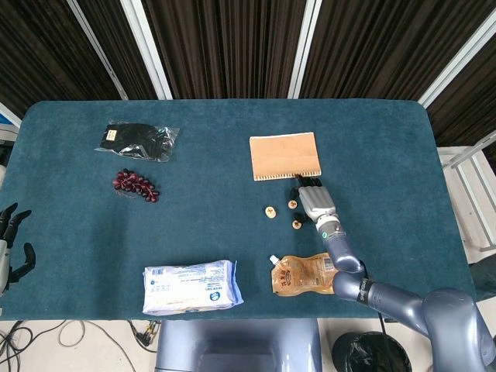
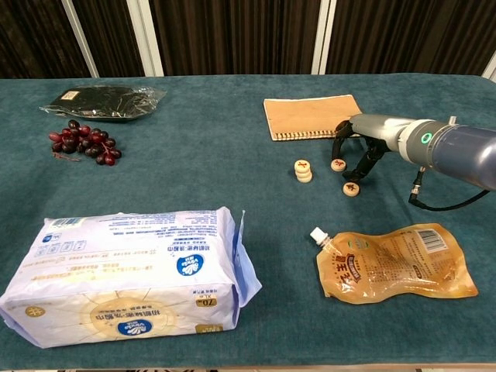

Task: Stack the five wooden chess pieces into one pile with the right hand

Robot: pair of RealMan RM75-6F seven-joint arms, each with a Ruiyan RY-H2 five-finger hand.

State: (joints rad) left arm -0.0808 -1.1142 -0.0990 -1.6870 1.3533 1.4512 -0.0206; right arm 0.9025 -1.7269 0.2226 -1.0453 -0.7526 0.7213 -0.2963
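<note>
A short stack of round wooden chess pieces [image 1: 270, 211] [image 2: 303, 170] stands on the blue cloth. Two single pieces lie to its right: a far piece [image 1: 292, 204] [image 2: 338, 164] and a near piece [image 1: 297, 224] [image 2: 351, 188]. My right hand [image 1: 312, 199] [image 2: 358, 147] arches over these two. Its fingers are spread and point down, with tips just beside each piece and nothing held. I cannot tell whether the tips touch the pieces. My left hand [image 1: 9, 240] hangs open off the table's left edge.
A tan notebook [image 1: 284, 156] [image 2: 311, 116] lies just behind the pieces. A brown spouted pouch [image 1: 306, 273] [image 2: 395, 262] lies in front of them. A tissue pack [image 2: 124, 271], grapes [image 2: 84, 142] and a black bag [image 2: 101, 101] sit to the left.
</note>
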